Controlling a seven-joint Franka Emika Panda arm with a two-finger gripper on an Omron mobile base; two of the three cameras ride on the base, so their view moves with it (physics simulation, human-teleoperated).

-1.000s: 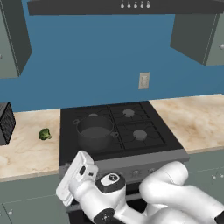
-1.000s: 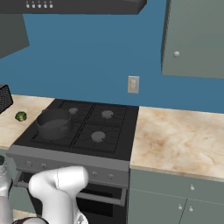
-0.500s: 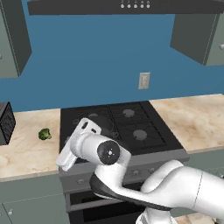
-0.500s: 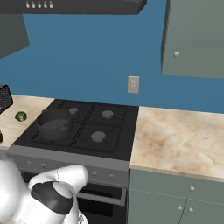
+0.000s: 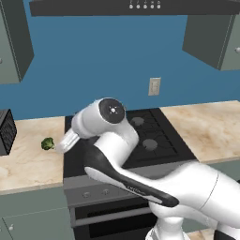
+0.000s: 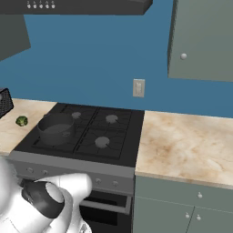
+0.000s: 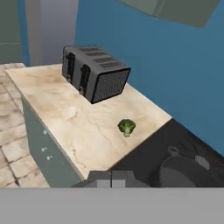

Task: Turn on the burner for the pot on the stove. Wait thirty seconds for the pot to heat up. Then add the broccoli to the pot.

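Observation:
The broccoli [image 5: 47, 143] lies on the beige counter left of the stove [image 5: 157, 136], small and bright green. It also shows as the broccoli [image 6: 21, 121] and the broccoli [image 7: 126, 127]. The dark grey pot [image 6: 55, 128] stands on the front left burner; its rim and one loop handle show as the pot [image 7: 188, 171]. My gripper [image 7: 111, 179] hangs above the stove's left edge, just right of the floret, and points toward it. Its dark tips sit together with nothing between them. In the left base view my arm covers the pot.
A black toaster [image 7: 94, 72] stands on the counter [image 7: 74, 122] beyond the broccoli, seen also as the toaster [image 5: 5, 131]. Small knobs [image 6: 98, 181] line the stove's grey front panel. More counter [image 6: 182, 145] runs to the right of the stove.
My arm has risen from low in front of the stove and swung up and left, bringing the hand over the stove's left edge near the broccoli. Nothing else has moved.

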